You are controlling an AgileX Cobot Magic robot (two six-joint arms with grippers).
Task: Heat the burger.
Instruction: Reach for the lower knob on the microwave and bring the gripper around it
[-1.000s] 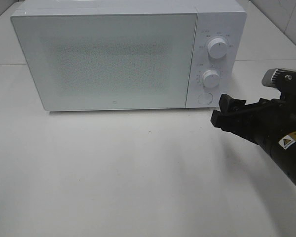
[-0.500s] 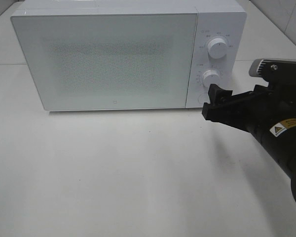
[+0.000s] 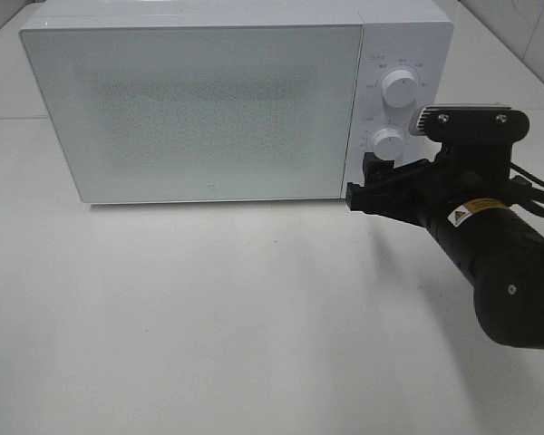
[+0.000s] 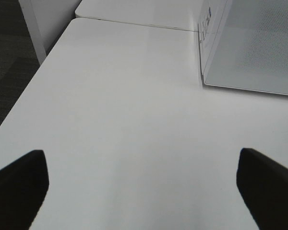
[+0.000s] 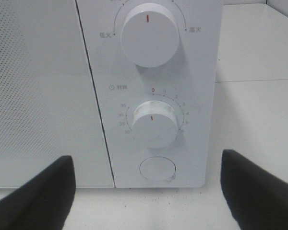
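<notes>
No burger in sight, microwave door shut. Right jaws, apart, face the round button at its five o'clock; left jaws apart. Heating seemingly unstarted.

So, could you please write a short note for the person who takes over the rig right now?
Left gripper: open, empty, over the table, left of the microwave.
Right gripper: open, empty, in front of the round button below the timer knob; whether it touches cannot be told.
Burger: in no view. The microwave is shut and its front does not show the inside.
Done: cannot tell whether the burger is loaded.
Left: probably check that, then start the heating.
</notes>
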